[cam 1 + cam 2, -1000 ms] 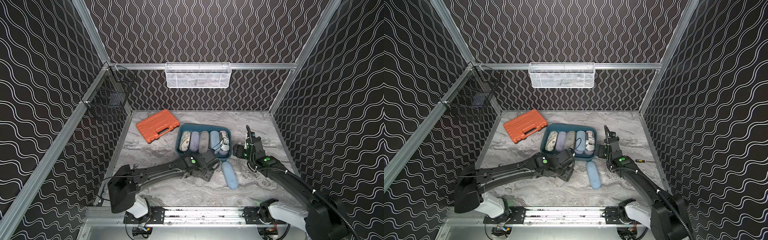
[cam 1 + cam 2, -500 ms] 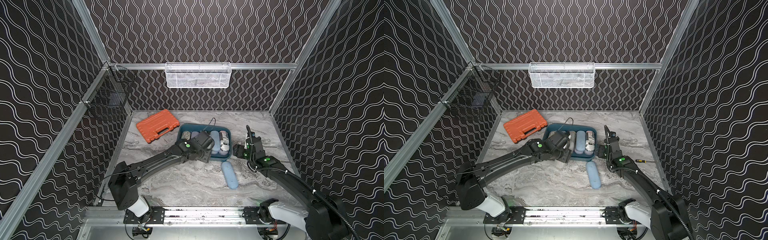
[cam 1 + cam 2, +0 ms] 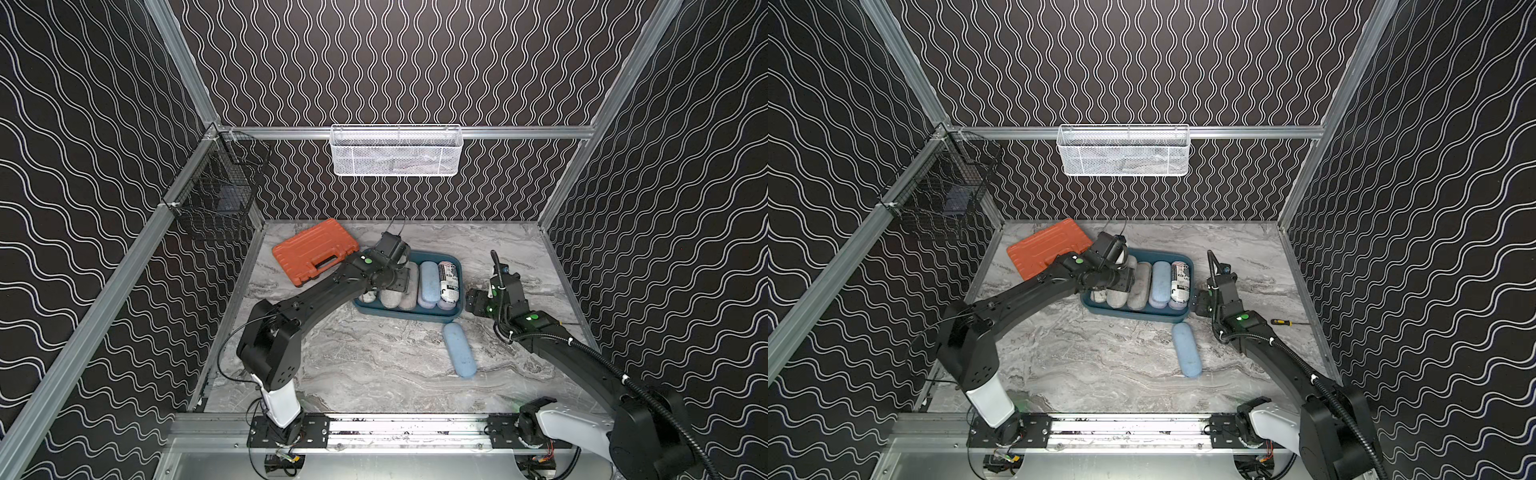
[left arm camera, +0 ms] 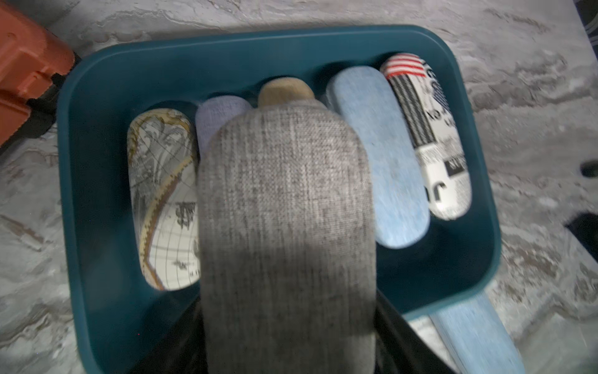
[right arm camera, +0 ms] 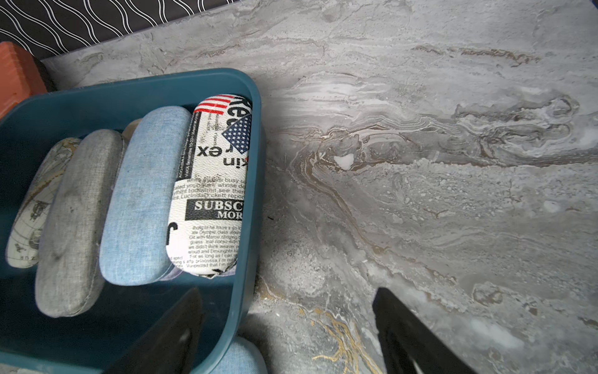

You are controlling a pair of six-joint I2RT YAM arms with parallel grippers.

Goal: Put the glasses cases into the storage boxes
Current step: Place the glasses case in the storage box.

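Observation:
The dark teal storage box (image 3: 407, 322) sits mid-table and holds map-print (image 4: 161, 194), lilac, tan, light blue (image 4: 385, 162) and newspaper-print (image 4: 433, 145) glasses cases side by side. My left gripper (image 4: 288, 349) is shut on a grey felt case (image 4: 284, 226), which hangs over the lilac and tan ones; in a top view this case (image 3: 389, 298) is in the box's left half. Another light blue case (image 3: 459, 350) lies on the table in front of the box. My right gripper (image 5: 288, 333) stands open, straddling the box's right near wall (image 5: 249, 259).
An orange ribbed tool case (image 3: 314, 250) lies just left of and behind the box. A white mesh basket (image 3: 396, 150) hangs on the back wall and a black wire basket (image 3: 216, 195) on the left wall. A small screwdriver (image 3: 1283, 322) lies near the right wall.
My left arm has swung from the table in front of the box to over the box's left half, where it now holds the grey case. The right arm has not moved.

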